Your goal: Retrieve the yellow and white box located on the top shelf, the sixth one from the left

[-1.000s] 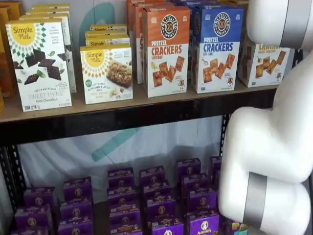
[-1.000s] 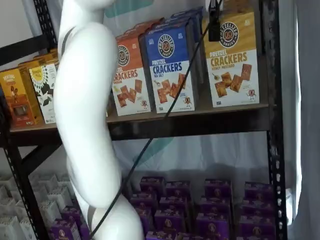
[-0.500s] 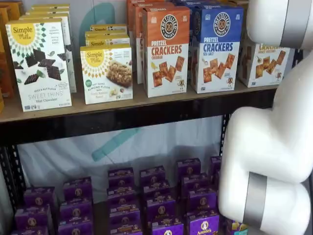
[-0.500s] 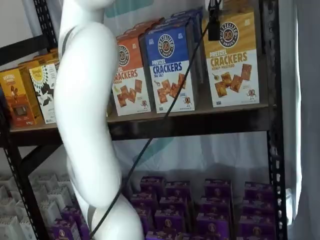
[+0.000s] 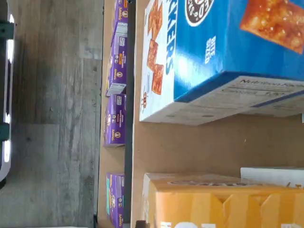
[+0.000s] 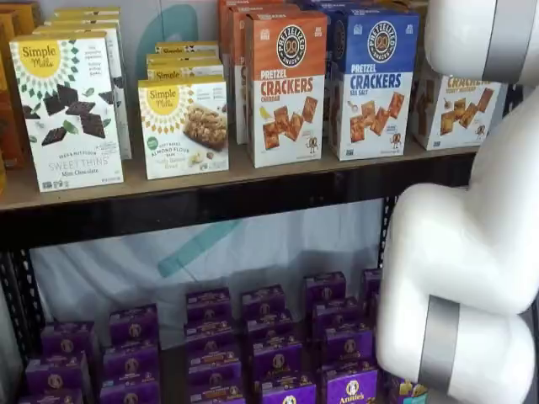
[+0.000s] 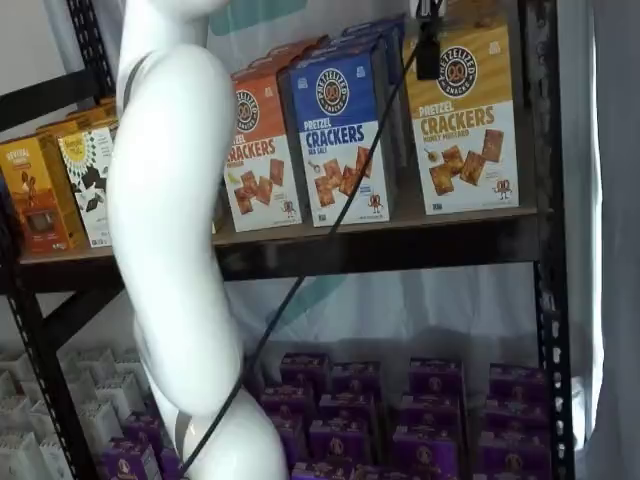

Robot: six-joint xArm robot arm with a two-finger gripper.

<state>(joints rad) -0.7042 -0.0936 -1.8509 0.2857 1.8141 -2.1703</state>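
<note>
Very little has moved over the last second. The big white jointed robot arm (image 7: 170, 220) stands in almost the same pose in both shelf views. In a shelf view its upper link now seems to uncover a little more of the printed face behind it, which suggests a fine adjustment, not a reach.

The top shelf, a long tan wooden board with a thick black front rail (image 7: 400, 245), lies below the gripper and carries the same row of cartons as before.

The tall yellow and white box of pretzel crackers with a round dark logo (image 7: 465, 140) has not been lifted or tilted. It stands upright on the board, directly behind and below the gripper, and its yellow top edge shows close in the wrist view (image 5: 223, 209). The blue pretzel-cracker carton (image 7: 345, 140) stands just beside the gripper on the arm's side, with a strip of bare board between it and the yellow box in the wrist view.

Of the black-fingered gripper (image 7: 428, 60), only one dark finger and its cable show, hanging from the view's upper edge in front of the box's yellow band. I cannot tell how far the fingers are spread, or whether they touch the carton.

In my judgement the approach is nearly finished, but the grasp is not yet made.
</note>
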